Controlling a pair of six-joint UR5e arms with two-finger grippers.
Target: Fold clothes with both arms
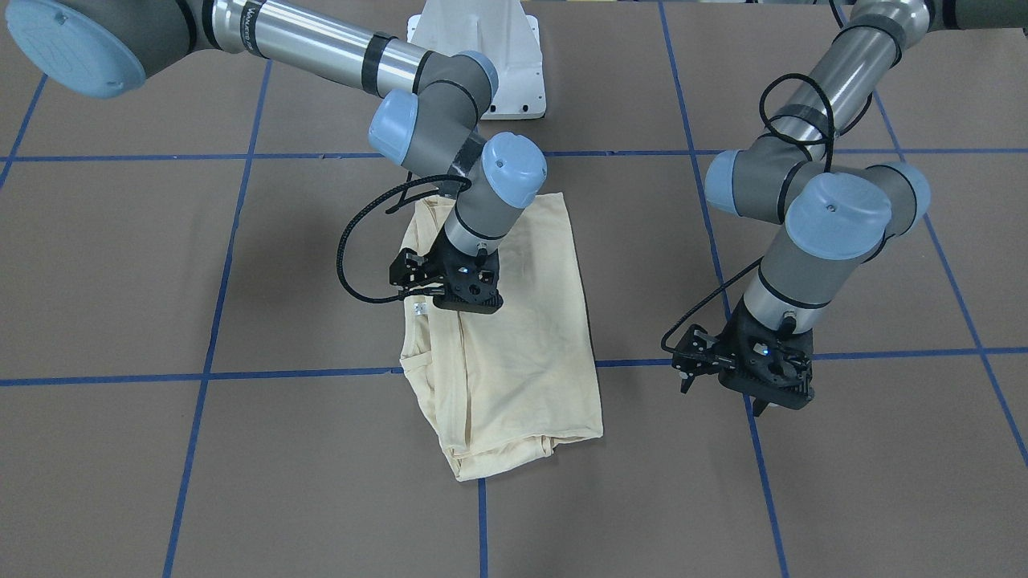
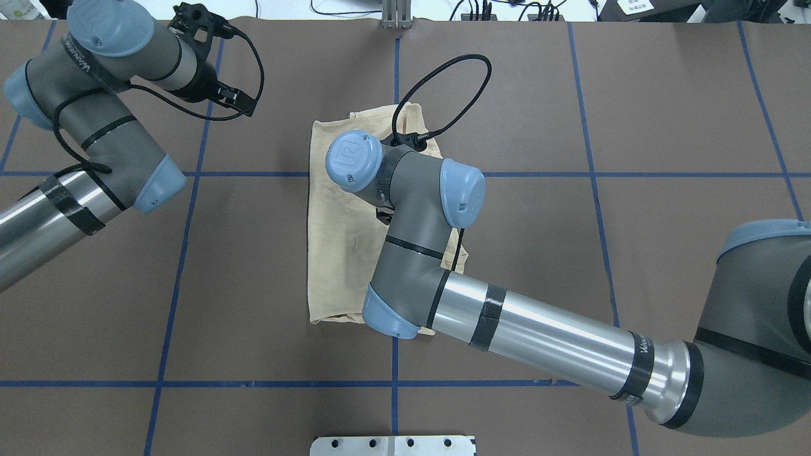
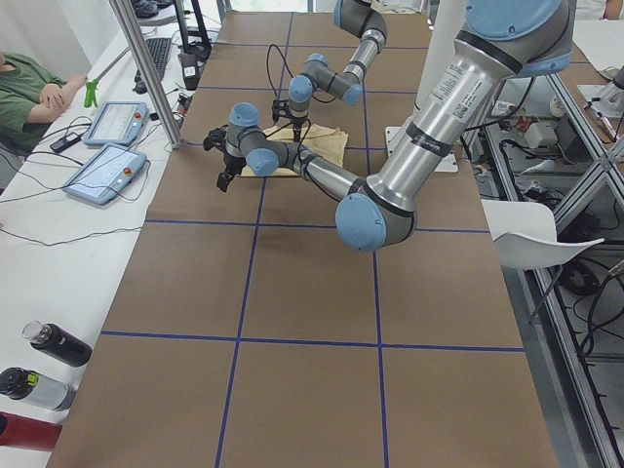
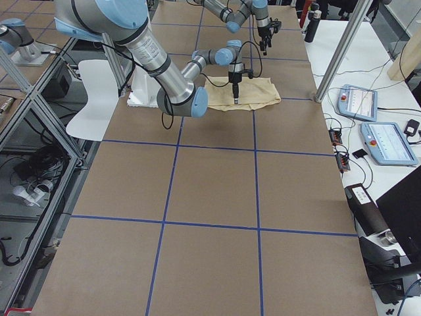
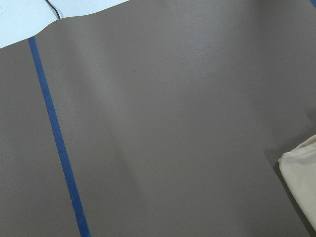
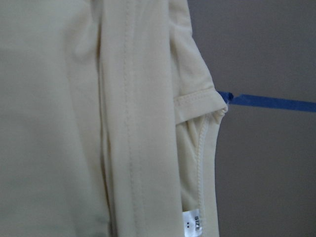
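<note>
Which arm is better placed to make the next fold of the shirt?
Probably the right: the right gripper hangs over the shirt, beside the neck label, whereas the left gripper is off to the side over bare table, clear of the cloth.

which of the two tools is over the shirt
The right tool, poised above the shirt near its neck label. The left tool hangs over the table beside the shirt, off the fabric.

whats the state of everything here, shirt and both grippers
T-shirt: folded into a broad rectangle, flat on the table, neck label showing
right gripper: low over the T-shirt near the neck label, open or shut unclear
left gripper: above bare table beside the T-shirt, nothing seen in it, open
</note>
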